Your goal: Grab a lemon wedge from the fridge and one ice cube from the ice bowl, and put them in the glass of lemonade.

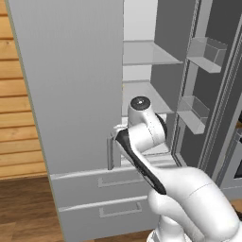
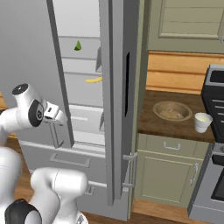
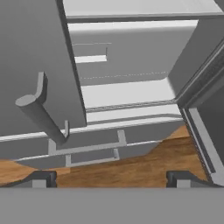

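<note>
1. The claw (image 3: pixel 111 177) has its two finger tips spread wide apart and nothing between them; in the hand view they rise at the bottom over wooden floor (image 3: pixel 144 168).
2. In the right base view the claw (image 2: pixel 59 114) sits at the near edge of the fridge's open right-hand gap, just beside the upper end of the left door's bar handle (image 2: pixel 54 133).
3. The fridge (image 1: pixel 71 94) is a tall grey steel unit. Its left door is shut and its right door (image 1: pixel 212 85) is swung open to the right, with clear door bins on its inner face.
4. Pale shelves (image 1: pixel 146 54) show inside. In the right base view a small green wedge-shaped item (image 2: pixel 78 45) lies on an upper shelf and a yellow banana-like item (image 2: pixel 93 80) on the shelf below it.
5. Two drawers (image 1: pixel 108 182) with protruding bar handles lie beneath the doors.
6. The ice bowl (image 2: pixel 172 110), round and tan-brown, rests on the dark wooden counter (image 2: pixel 151 124) to the right of the fridge.
7. The glass of lemonade (image 2: pixel 203 121) stands just right of the bowl, near the counter's front edge and beside the stove (image 2: pixel 215 100).
8. A pale green cabinet (image 2: pixel 164 173) lies under that counter.
</note>
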